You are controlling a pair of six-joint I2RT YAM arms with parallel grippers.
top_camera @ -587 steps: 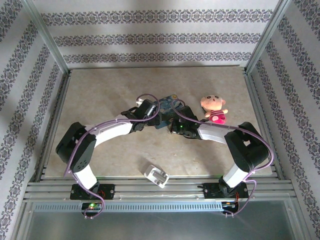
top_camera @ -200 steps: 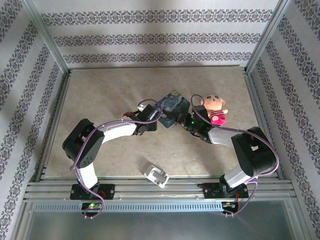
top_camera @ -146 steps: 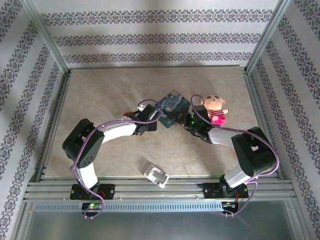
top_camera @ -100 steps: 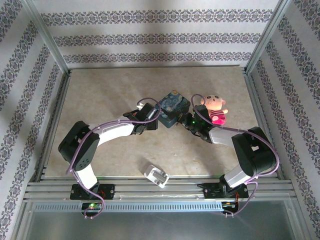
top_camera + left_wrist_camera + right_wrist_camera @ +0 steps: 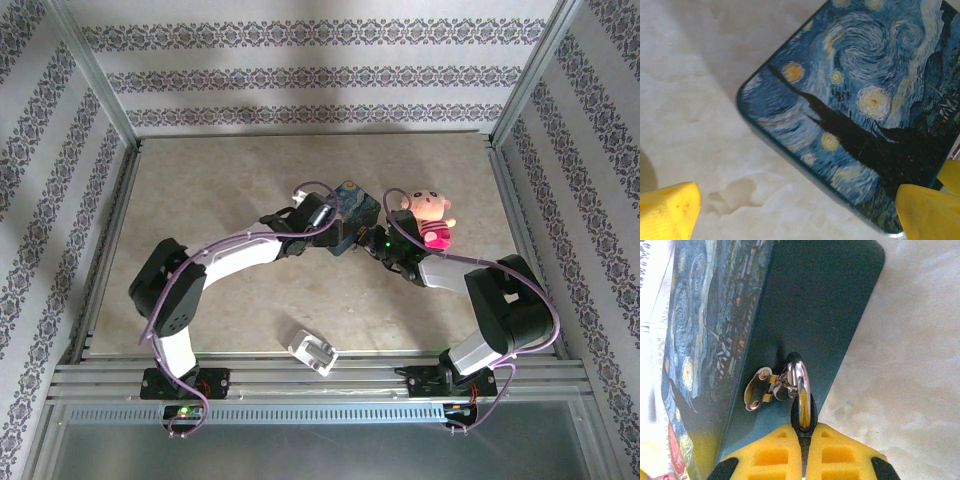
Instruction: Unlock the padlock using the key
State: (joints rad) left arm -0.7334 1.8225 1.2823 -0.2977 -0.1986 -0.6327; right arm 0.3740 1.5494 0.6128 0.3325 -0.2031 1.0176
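Observation:
The padlock (image 5: 801, 390) hangs by its silvery shackle through the metal hasp (image 5: 760, 387) on the side wall of the blue painted tin (image 5: 810, 305). My right gripper (image 5: 802, 432) is shut on the padlock's shackle, and its yellow fingers (image 5: 840, 455) meet around it. In the top view that gripper (image 5: 372, 245) is at the tin's (image 5: 355, 203) near right side. My left gripper (image 5: 797, 210) stands open over the tin's lid (image 5: 865, 100) and its corner, with nothing between the yellow fingertips (image 5: 667, 212). From above, the left gripper (image 5: 328, 224) is at the tin's left edge. The key is out of view.
A pink plush toy (image 5: 428, 215) lies just right of the tin, close to the right arm. A white blocky plug (image 5: 312, 350) sits near the table's front edge. Metal rails (image 5: 320, 375) run along the front, and patterned walls close off the other three sides.
The left arm has reached forward and to the right, over the tin's left edge, and its jaws are wide open. The right gripper has shifted and turned, shut on the padlock.

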